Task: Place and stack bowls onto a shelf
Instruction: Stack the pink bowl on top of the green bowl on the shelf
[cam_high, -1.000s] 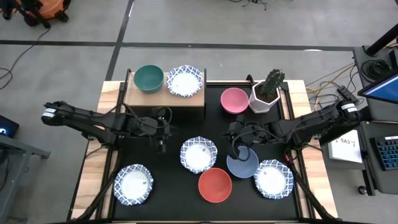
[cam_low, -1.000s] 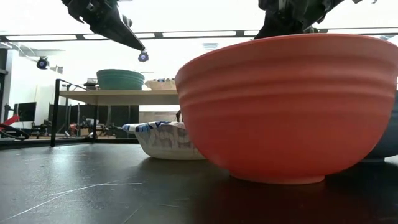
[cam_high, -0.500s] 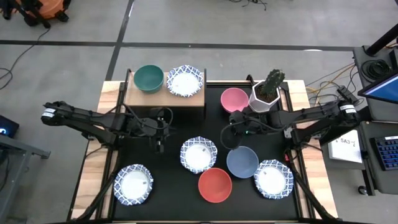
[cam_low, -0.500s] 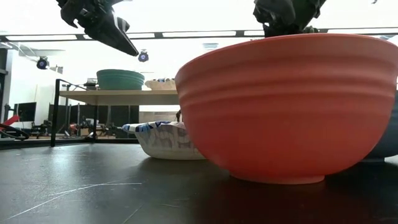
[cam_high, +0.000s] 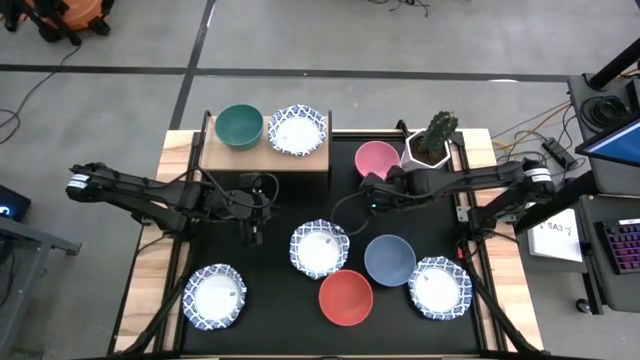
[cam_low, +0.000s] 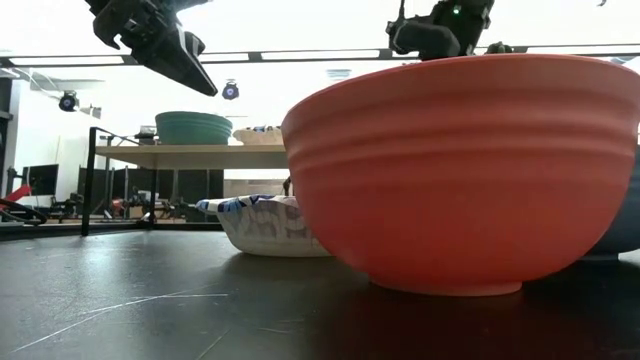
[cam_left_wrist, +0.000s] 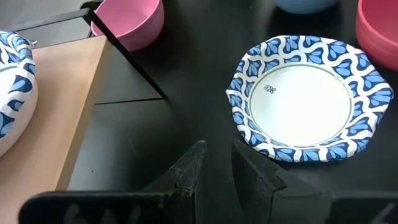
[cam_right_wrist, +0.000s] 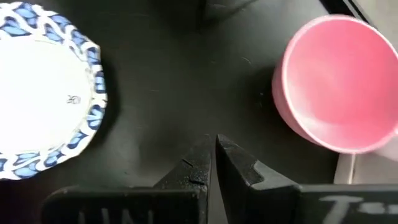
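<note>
The shelf (cam_high: 262, 155) stands at the table's far left and carries the green bowl (cam_high: 239, 125) and one white blue-rimmed bowl (cam_high: 297, 130). On the table sit the pink bowl (cam_high: 377, 160), a white bowl (cam_high: 319, 248) in the middle, the blue bowl (cam_high: 390, 260), the red bowl (cam_high: 346, 297) and two more white bowls (cam_high: 440, 287) (cam_high: 215, 297). My right gripper (cam_high: 368, 198) (cam_right_wrist: 213, 143) hovers shut just near of the pink bowl (cam_right_wrist: 339, 81). My left gripper (cam_high: 258, 232) (cam_left_wrist: 219, 152) hangs near of the shelf, left of the middle white bowl (cam_left_wrist: 308, 99), its fingers a narrow gap apart.
A white hexagonal cactus pot (cam_high: 428, 150) stands right beside the pink bowl, at the table's far right. The shelf's black leg (cam_left_wrist: 127, 53) slants close in front of my left gripper. In the low view the red bowl (cam_low: 460, 170) fills the foreground.
My right gripper has travelled from over the blue bowl's far rim toward the table's far edge and slightly left, ending beside the pink bowl. The blue bowl stays where it was on the table.
</note>
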